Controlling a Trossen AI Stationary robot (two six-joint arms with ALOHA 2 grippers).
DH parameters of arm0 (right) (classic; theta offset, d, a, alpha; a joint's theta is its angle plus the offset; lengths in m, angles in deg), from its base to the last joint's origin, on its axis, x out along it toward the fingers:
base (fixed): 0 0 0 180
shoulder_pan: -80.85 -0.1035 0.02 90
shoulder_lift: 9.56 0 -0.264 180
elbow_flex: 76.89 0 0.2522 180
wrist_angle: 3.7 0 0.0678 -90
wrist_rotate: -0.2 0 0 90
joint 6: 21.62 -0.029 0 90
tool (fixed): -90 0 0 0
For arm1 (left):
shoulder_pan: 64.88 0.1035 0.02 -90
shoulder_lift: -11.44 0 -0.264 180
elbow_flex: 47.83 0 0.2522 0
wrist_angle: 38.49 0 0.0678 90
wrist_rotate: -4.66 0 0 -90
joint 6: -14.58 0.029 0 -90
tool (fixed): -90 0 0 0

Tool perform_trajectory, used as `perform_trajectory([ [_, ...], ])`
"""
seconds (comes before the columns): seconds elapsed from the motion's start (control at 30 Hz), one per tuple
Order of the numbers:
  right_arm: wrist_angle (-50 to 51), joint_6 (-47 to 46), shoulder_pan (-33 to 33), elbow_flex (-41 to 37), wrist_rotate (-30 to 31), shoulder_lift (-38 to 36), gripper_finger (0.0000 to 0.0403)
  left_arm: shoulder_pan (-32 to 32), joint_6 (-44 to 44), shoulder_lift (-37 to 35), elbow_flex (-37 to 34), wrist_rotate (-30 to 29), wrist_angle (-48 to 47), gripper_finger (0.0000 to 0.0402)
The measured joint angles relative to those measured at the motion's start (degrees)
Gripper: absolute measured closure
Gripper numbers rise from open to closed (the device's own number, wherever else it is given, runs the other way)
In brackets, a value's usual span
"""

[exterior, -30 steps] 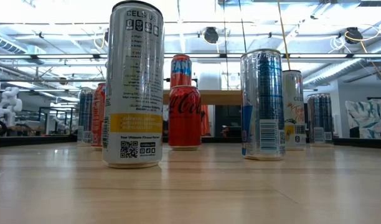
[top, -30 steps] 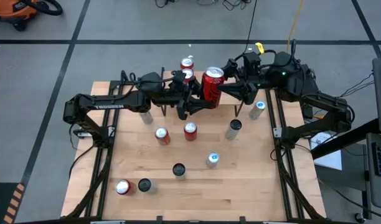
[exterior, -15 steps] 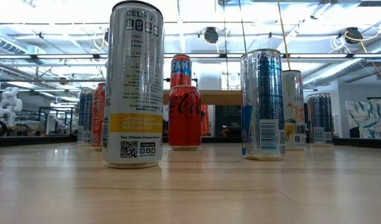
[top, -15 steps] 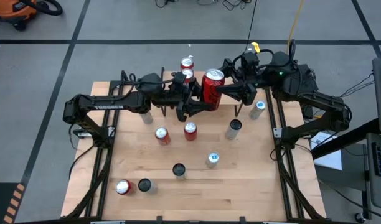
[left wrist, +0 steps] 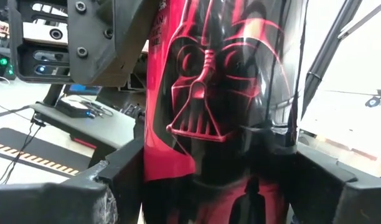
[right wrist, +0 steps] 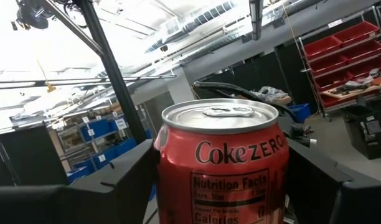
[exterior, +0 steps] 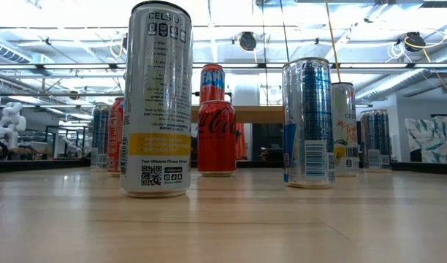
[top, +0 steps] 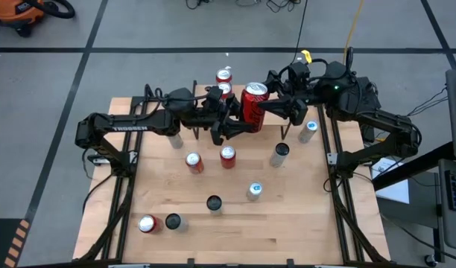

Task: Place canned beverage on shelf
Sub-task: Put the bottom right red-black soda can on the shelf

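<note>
Can: your red cola can (top: pixel 255 103) hangs upright above the table's far edge, between both grippers.
Left gripper (top: pixel 232 123): fingers pinch the can's lower body, carrying its weight.
Right gripper (top: pixel 276 109): fingers flank the upper can and grip it.
Shelf (exterior: pixel 261 114): beyond the standing cans, can not yet on it.

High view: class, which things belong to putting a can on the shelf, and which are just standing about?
In the job:
red Coke Zero can, gripped in the air by both grippers; shelf.

Standing about:
red can, white slim can, blue can, upright on the table.
</note>
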Motion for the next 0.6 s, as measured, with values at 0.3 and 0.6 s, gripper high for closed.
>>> perform_trajectory([
  [0.3,0.4,0.4,0.0,0.0,-0.1,0.0,0.0134,-2.8,1.5,0.0,0.0,-9.8,-0.7,0.0042],
  [0.6,1.9,1.3,2.2,0.0,0.0,-0.1,0.0134,-2.4,1.4,-0.3,0.0,-12.8,-2.4,0.0007],
])
